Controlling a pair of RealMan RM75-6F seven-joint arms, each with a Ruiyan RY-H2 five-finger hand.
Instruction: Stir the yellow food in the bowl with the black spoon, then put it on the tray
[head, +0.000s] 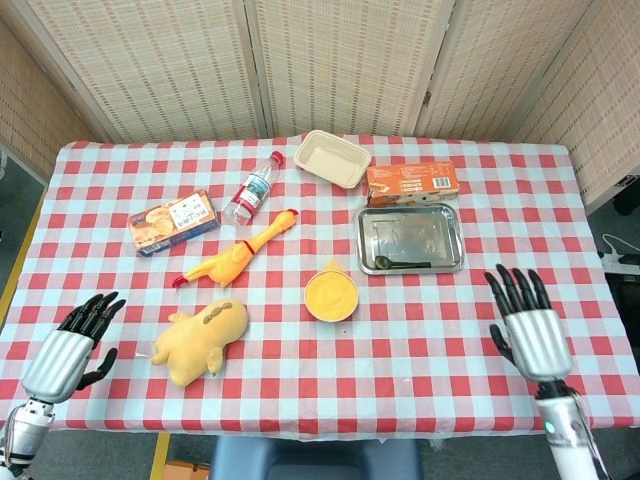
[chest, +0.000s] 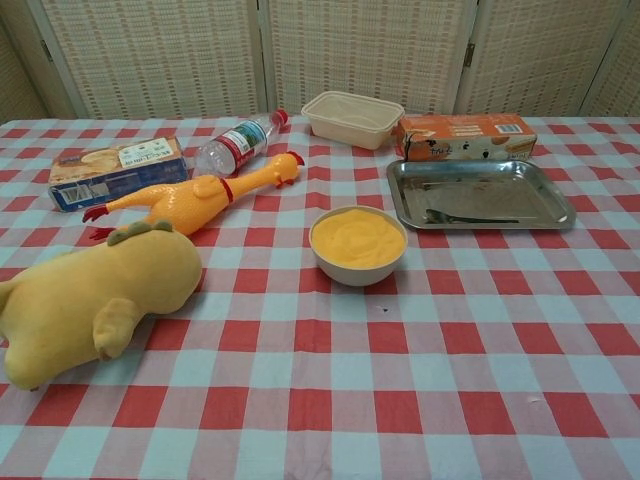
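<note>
Left hand: the left hand (head: 68, 350) is released, fingers spread, nearer than the bowl, at the worktop (head: 400, 340) edge.
Right hand: the right hand (head: 530, 330) is released, fingers apart, nearer than the bowl.
Bowl: the bowl (chest: 358, 244) holds yellow food (chest: 358, 236).
Spoon: the black spoon (head: 403, 264) lies in the tray (head: 446, 240), beyond the bowl.

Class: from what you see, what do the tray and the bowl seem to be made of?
Tray: likely polished metal; silvery and mirror-like, reflecting the orange box behind it.
Bowl: probably ceramic or plastic; smooth, pale, slightly glossy wall. The look leaves it open.
</note>
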